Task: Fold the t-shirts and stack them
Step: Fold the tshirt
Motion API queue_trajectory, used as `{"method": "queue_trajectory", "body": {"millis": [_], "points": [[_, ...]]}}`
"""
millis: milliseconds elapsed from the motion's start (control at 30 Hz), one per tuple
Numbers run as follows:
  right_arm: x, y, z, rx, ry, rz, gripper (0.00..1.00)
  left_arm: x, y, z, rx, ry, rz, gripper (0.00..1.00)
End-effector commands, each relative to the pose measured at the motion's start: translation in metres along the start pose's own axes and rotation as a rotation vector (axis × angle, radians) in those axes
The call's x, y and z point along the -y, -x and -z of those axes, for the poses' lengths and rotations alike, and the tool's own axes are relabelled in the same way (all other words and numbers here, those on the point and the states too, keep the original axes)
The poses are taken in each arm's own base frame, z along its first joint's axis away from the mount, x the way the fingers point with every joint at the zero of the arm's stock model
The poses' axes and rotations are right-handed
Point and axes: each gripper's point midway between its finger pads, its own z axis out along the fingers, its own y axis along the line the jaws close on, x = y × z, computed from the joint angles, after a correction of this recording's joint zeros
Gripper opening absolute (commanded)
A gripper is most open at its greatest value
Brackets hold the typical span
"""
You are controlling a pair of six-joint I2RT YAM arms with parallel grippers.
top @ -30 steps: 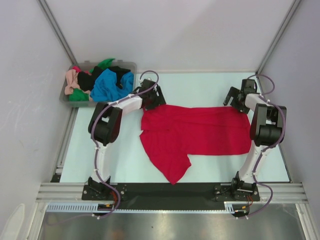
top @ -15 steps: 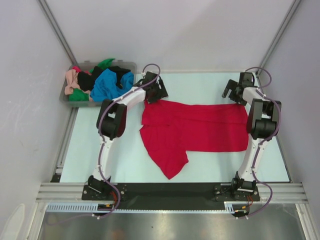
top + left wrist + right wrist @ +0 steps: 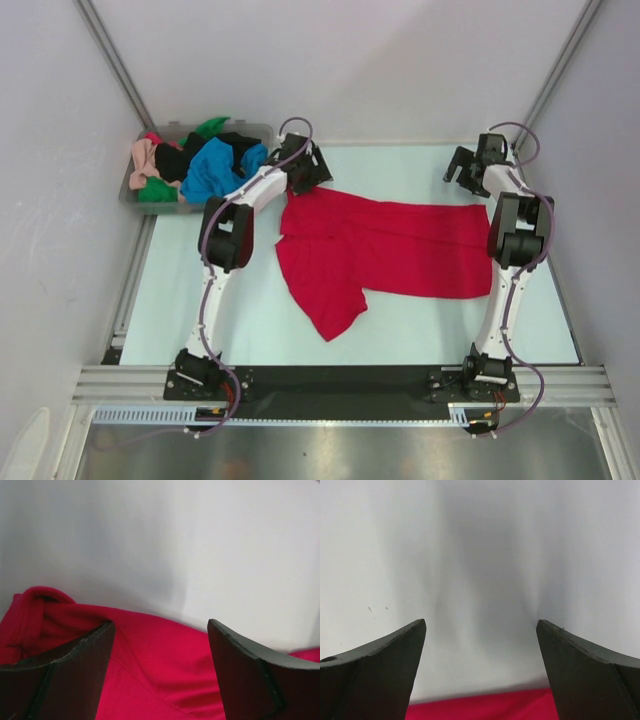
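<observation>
The top camera sits above and behind the arm bases [image 3: 200,372], looking steeply down on the whole surface [image 3: 250,320], with the bases at 6 o'clock. Each wrist camera looks forward from very near. The left hand [image 3: 159,624] is low over the red shirt [image 3: 160,670]. The right hand [image 3: 480,622] catches only the shirt's edge at 6 o'clock. All three views share that shirt.

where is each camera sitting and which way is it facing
Top external: fixed above and behind the arms, looking down at the table, the red t-shirt and the bin; both arms show.
Left wrist: on the left arm, facing past the open left gripper at the red t-shirt and pale surface; only its fingers show.
Right wrist: on the right arm, facing mostly pale surface past the open right gripper; only its fingers show.
Shared: all three see the red t-shirt.
</observation>
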Motion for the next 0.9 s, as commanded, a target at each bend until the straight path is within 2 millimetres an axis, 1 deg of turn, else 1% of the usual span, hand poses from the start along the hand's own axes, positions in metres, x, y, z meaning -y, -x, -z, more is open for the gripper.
{"method": "queue_trajectory", "body": {"millis": [0,67,100,167,200,233,300,333,367,400,433,467,533,567,633,667,733,767,800,867], "points": [[-0.004,0.004,0.007,-0.030,0.013,-0.001,1.00,-0.020,0.014,-0.012,0.020,0.032,0.020,0.82],[-0.005,0.019,0.024,0.002,0.012,-0.008,1.00,-0.017,0.015,-0.009,0.023,0.026,0.000,0.82],[-0.006,0.035,0.044,0.040,0.005,-0.015,1.00,-0.017,0.015,-0.008,0.025,0.030,-0.009,0.82],[-0.007,0.038,0.066,0.047,-0.008,-0.020,1.00,-0.015,0.016,-0.005,0.033,0.031,-0.035,0.82],[-0.011,0.049,0.090,0.080,-0.006,-0.016,1.00,-0.015,0.015,-0.004,0.032,0.032,-0.043,0.82],[-0.010,0.034,0.094,0.051,-0.010,-0.009,1.00,-0.013,0.016,-0.003,0.037,0.031,-0.051,0.82],[-0.001,0.029,0.109,0.053,-0.066,0.004,1.00,-0.011,0.017,-0.001,0.039,0.025,-0.069,0.82],[0.003,0.021,0.118,0.043,-0.077,0.009,1.00,-0.009,0.016,0.000,0.038,0.019,-0.079,0.82],[0.005,0.015,0.125,0.030,-0.086,0.015,0.99,-0.010,0.017,0.001,0.038,0.020,-0.084,0.82],[0.010,0.009,0.128,0.019,-0.115,0.021,0.99,-0.009,0.017,0.001,0.038,0.016,-0.087,0.82],[0.014,0.008,0.134,0.021,-0.130,0.029,0.99,-0.009,0.017,0.002,0.038,0.014,-0.092,0.82],[0.025,-0.009,0.132,-0.020,-0.157,0.029,0.99,-0.010,0.016,0.002,0.034,0.015,-0.095,0.82],[0.036,-0.021,0.130,-0.049,-0.169,0.014,0.98,-0.008,0.016,0.004,0.034,0.010,-0.101,0.82],[0.044,-0.033,0.126,-0.082,-0.178,0.001,0.96,-0.010,0.014,0.004,0.029,0.010,-0.107,0.82],[0.057,-0.040,0.119,-0.105,-0.176,-0.022,0.90,-0.009,0.014,0.005,0.027,0.005,-0.113,0.82],[0.061,-0.045,0.111,-0.124,-0.166,-0.016,0.88,-0.010,0.012,0.005,0.021,0.008,-0.113,0.82],[0.063,-0.044,0.104,-0.133,-0.156,-0.018,0.85,-0.011,0.011,0.005,0.019,0.010,-0.114,0.82],[0.064,-0.046,0.100,-0.143,-0.157,-0.006,0.84,-0.011,0.011,0.005,0.019,0.010,-0.114,0.82],[0.065,-0.050,0.093,-0.159,-0.157,0.002,0.81,-0.012,0.010,0.005,0.016,0.012,-0.113,0.82],[0.062,-0.049,0.087,-0.164,-0.160,0.024,0.79,-0.013,0.009,0.005,0.017,0.015,-0.113,0.82]]}}
